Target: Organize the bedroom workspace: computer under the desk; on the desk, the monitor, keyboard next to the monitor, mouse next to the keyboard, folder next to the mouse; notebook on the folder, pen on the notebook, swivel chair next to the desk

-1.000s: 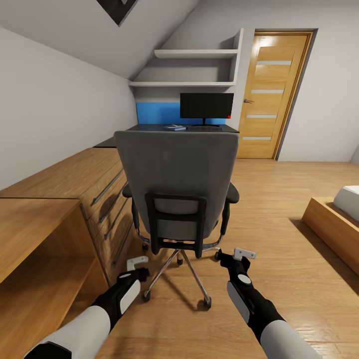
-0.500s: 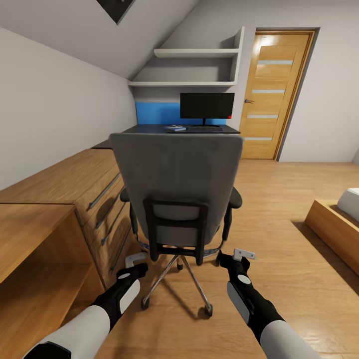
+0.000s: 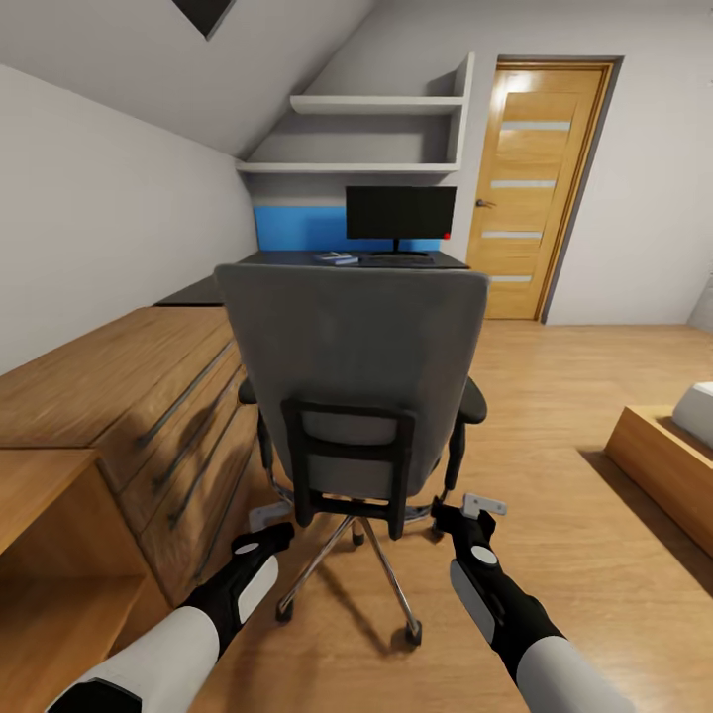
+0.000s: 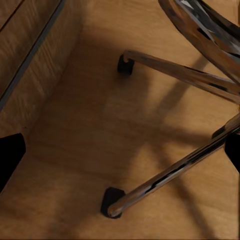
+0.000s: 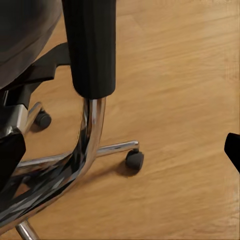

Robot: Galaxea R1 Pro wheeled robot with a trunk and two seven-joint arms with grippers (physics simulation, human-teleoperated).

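Observation:
The grey swivel chair (image 3: 352, 366) stands with its backrest toward me and hides its seat. Its chrome base (image 4: 175, 75) and casters (image 5: 134, 160) show in the wrist views. My left gripper (image 3: 265, 527) is open, low behind the chair's left side. My right gripper (image 3: 473, 513) is open just behind the right armrest post (image 5: 90, 45). Neither gripper holds anything. Far ahead, the black desk (image 3: 297, 259) carries the monitor (image 3: 400, 211), the keyboard (image 3: 396, 259) and a small bluish flat item (image 3: 337, 258) too small to name. The computer is out of view.
A low light-wood cabinet (image 3: 129, 386) with drawers runs along the left wall, close to the chair. A wooden door (image 3: 525, 188) and wall shelves (image 3: 376, 104) stand at the back. A bed platform (image 3: 663, 465) sits at the right, with open floor (image 3: 555, 396) between.
The view has advanced along the cabinet and turned slightly. The chair has kept its place just ahead of both grippers, rolling toward the desk. Both grippers stay open.

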